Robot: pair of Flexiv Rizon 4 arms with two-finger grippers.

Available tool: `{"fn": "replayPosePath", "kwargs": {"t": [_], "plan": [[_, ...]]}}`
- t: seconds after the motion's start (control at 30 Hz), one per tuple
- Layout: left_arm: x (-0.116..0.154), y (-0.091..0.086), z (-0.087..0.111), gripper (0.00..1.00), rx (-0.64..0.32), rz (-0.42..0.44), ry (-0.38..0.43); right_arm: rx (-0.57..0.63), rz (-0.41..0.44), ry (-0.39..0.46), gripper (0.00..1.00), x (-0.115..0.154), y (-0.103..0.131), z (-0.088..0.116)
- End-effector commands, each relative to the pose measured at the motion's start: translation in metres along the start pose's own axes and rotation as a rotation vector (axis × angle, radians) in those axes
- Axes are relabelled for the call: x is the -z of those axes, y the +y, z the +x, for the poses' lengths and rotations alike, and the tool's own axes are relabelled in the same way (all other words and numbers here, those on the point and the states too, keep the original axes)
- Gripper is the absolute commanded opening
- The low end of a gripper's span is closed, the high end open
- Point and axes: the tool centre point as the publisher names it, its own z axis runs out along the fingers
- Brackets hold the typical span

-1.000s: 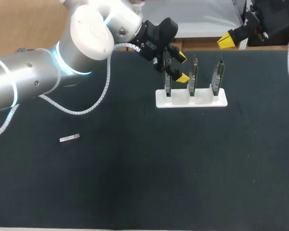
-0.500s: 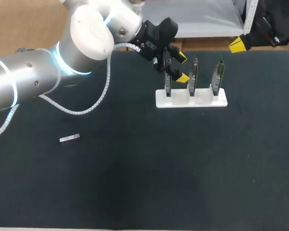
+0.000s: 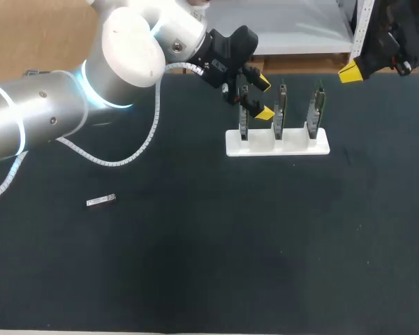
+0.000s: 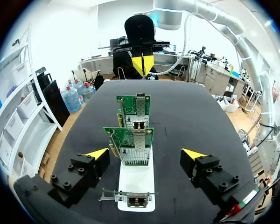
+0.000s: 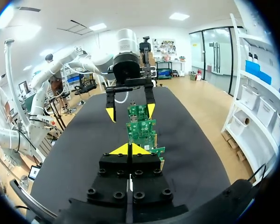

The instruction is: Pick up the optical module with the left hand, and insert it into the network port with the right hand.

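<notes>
The optical module (image 3: 101,201), a small silver bar, lies alone on the black mat at the left, far from both grippers. A white stand (image 3: 293,145) holds three upright green network cards (image 3: 281,108). My left gripper (image 3: 260,98) hangs open at the stand's left end; in the left wrist view its fingers (image 4: 145,154) flank the nearest cards (image 4: 131,144) without touching them. My right gripper (image 3: 349,71) is shut and empty beyond the stand's right end, at the table's far edge. In the right wrist view its tips (image 5: 129,149) point along the row of cards (image 5: 144,130) toward the left gripper (image 5: 130,111).
The black mat (image 3: 230,244) covers the whole table. A white coiled cable (image 3: 150,136) hangs from my left arm over the mat's left half. The table's far edge runs just behind the stand.
My right gripper has shifted rightward and slightly nearer along the table's far edge. The left arm, the stand and the module have stayed put.
</notes>
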Motion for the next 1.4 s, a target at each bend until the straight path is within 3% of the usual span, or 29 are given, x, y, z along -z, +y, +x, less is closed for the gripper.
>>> {"fn": "replayPosePath", "kwargs": {"t": [0.03,0.63,0.93,1.17,1.4], "plan": [[0.000,0.002,-0.001,1.00,0.001,0.003,0.005,0.002,0.007,-0.003,1.00,-0.001,0.002,0.000],[0.000,0.003,-0.002,1.00,0.002,0.000,-0.003,0.002,0.007,-0.003,1.00,-0.001,0.002,0.000],[0.015,0.004,-0.022,1.00,-0.014,-0.011,-0.067,0.002,0.007,-0.003,1.00,-0.001,0.002,0.000],[0.052,0.009,-0.030,1.00,-0.060,-0.074,-0.082,0.002,0.007,-0.003,1.00,-0.001,0.002,0.000],[0.107,0.003,-0.007,1.00,-0.088,-0.171,0.000,0.002,0.007,-0.003,1.00,-0.001,0.002,0.000]]}}
